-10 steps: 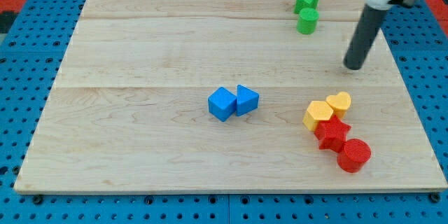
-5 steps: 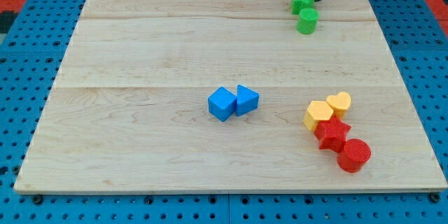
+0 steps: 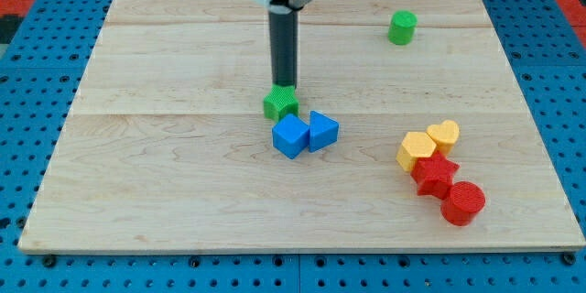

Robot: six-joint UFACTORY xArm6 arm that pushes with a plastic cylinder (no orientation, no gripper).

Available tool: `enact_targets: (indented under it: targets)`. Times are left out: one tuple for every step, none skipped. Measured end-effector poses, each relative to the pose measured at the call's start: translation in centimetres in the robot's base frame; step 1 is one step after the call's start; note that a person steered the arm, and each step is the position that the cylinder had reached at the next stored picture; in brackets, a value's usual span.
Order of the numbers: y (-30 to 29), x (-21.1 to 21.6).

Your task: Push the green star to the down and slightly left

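My tip [image 3: 285, 86] touches the top edge of the green star [image 3: 281, 104], which sits just above 2 blue blocks [image 3: 304, 134]. No gripper is fitted.

You have one camera, high and angled down, showing the whole wooden desk [image 3: 183, 192] mid-frame.

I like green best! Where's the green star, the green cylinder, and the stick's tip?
green star [image 3: 281, 104], camera view, top face
green cylinder [image 3: 401, 27], camera view, side wall
my tip [image 3: 285, 86], camera view, rod's lower end
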State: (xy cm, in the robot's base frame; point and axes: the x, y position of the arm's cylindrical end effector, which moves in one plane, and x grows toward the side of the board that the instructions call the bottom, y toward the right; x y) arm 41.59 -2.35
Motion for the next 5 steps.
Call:
enact_targets:
  targets:
    - [-1.0, 3.4]
    - [0.0, 3.5]
    - [1.1, 3.6]
    - [2.1, 4.9]
    - [2.3, 6.6]
